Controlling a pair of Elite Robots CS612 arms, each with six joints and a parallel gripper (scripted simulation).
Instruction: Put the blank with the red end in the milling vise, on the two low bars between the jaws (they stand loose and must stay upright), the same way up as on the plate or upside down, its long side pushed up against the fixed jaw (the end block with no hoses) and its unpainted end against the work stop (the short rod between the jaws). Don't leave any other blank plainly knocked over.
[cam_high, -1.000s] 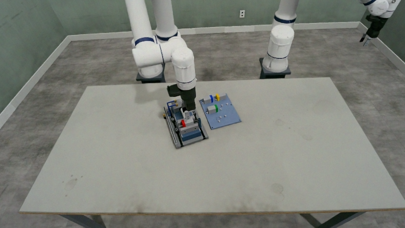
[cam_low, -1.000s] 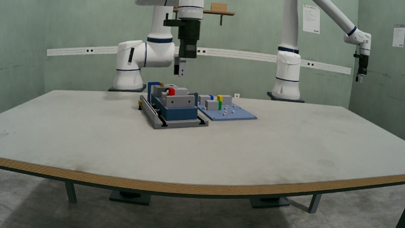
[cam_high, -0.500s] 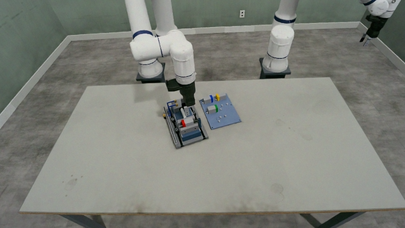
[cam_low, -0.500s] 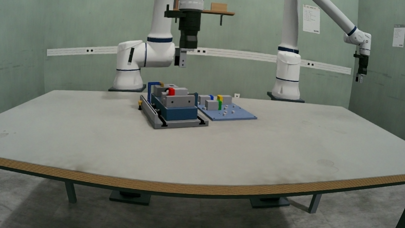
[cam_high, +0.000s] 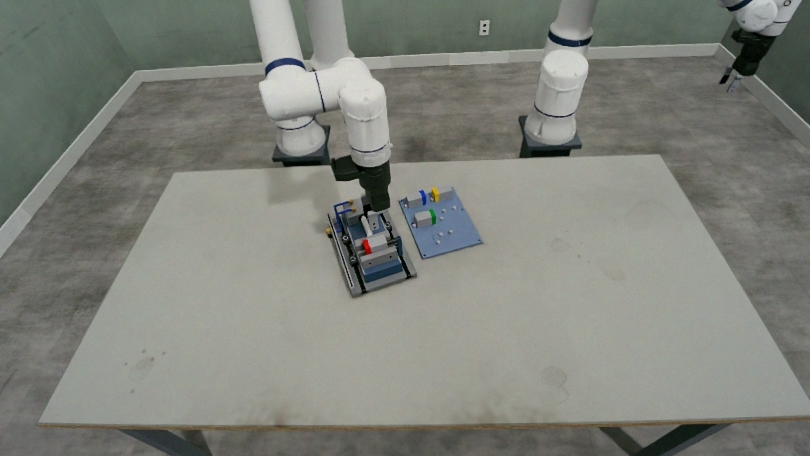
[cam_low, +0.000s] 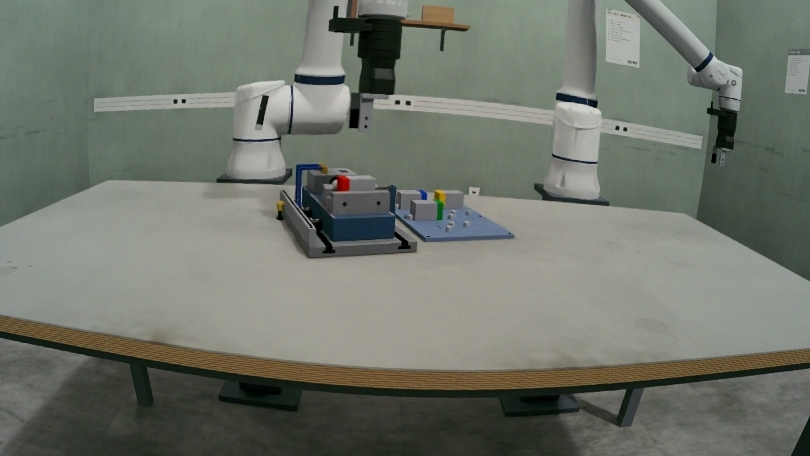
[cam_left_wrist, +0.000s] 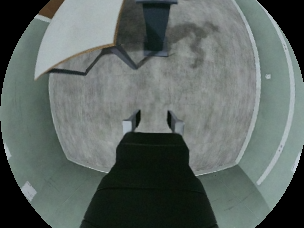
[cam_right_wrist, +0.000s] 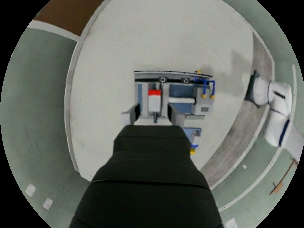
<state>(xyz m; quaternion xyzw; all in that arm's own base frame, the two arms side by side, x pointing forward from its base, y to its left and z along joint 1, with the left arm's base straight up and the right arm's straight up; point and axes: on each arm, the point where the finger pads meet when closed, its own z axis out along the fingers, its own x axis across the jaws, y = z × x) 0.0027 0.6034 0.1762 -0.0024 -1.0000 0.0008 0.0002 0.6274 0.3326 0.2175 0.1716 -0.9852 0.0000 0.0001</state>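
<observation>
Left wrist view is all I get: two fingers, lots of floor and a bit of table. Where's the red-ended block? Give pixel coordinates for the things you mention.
Observer: The blank with the red end (cam_high: 375, 244) (cam_low: 359, 182) (cam_right_wrist: 154, 101) is in the vise (cam_high: 382, 270) (cam_low: 362, 226) (cam_right_wrist: 180, 92), between its jaws.
Operator: Is the other robot hand holding it?
Observer: No, the right gripper (cam_high: 370, 219) (cam_low: 360, 125) (cam_right_wrist: 153, 109) is above the vise, open, with nothing gripped.
Operator: Are there more blocks?
Observer: Three others, with blue, yellow and green ends, sit on a blue plate (cam_high: 456, 237) (cam_low: 481, 229) beside the vise.
</observation>
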